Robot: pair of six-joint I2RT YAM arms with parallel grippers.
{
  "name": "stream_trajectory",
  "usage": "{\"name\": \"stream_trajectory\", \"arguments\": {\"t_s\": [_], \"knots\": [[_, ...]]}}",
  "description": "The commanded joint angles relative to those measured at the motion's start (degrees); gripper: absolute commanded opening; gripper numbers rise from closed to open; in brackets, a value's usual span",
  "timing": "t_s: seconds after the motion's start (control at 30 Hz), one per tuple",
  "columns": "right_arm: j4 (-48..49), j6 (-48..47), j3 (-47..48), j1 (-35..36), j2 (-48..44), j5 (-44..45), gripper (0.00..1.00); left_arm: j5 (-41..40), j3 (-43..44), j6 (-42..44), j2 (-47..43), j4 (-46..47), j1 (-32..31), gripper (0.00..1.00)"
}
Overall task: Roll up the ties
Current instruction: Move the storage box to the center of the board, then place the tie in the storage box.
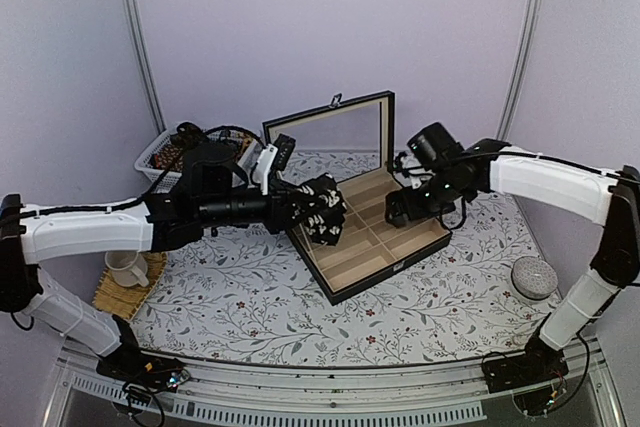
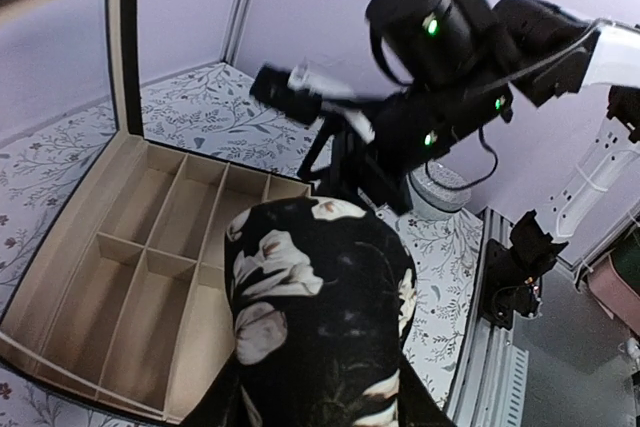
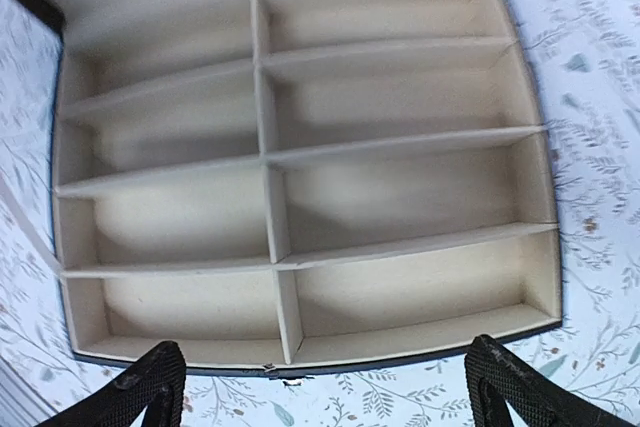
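My left arm [image 1: 85, 230] wore smooth white shells over its long links, with black housings at each joint and a thin black cable [image 1: 90, 210] lying along the top. My right arm [image 1: 545, 179] matched it: white casing and rounded black motor blocks, with small green lights [image 2: 432, 25] glowing on them. A white bracket [image 1: 265, 164] sat at my left wrist. Both arms stood on black bases [image 1: 515, 372]. My right fingers [image 3: 150, 387] were matte black, with grainy, finely textured pads.

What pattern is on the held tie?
The tie is black with pale flowers; clearest from left wrist.
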Motion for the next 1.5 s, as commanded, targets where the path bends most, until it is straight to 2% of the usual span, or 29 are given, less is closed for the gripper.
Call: {"name": "stream_trajectory", "arguments": {"t_s": [0.0,0.17,0.3,0.43,0.6,0.73,1.07,1.47], "knots": [[0.51,5.48,1.04,-7.65,-17.11,-2.11,1.00,2.60,1.69,-5.62,5.24,9.89,-2.50,0.00],[1.32,5.82,-0.31,-10.35,-20.62,-1.69,1.00,4.01,1.70,-11.65,12.55,18.52,-4.57,0.00],[2.51,5.99,-2.69,-10.71,-20.89,-3.02,1.00,4.04,3.72,-12.43,18.63,20.53,-6.96,0.00],[3.79,6.30,-4.79,-10.84,-21.47,-4.28,1.00,3.07,3.60,-11.71,23.01,23.31,-7.22,0.00],[4.17,6.00,-5.78,-10.88,-22.07,-4.32,1.00,1.44,4.57,-7.49,27.75,22.44,-6.98,0.00],[4.45,5.69,-6.59,-10.91,-22.67,-3.87,1.00,2.84,3.65,-7.46,31.38,24.85,-6.15,0.00],[5.45,5.61,-7.48,-10.95,-23.72,-5.18,1.00,-2.08,2.04,3.14,32.41,24.37,-6.14,0.00],[6.23,5.60,-7.08,-10.94,-24.66,-7.16,1.00,-12.77,4.78,16.88,34.89,16.63,-9.73,0.00]]}}
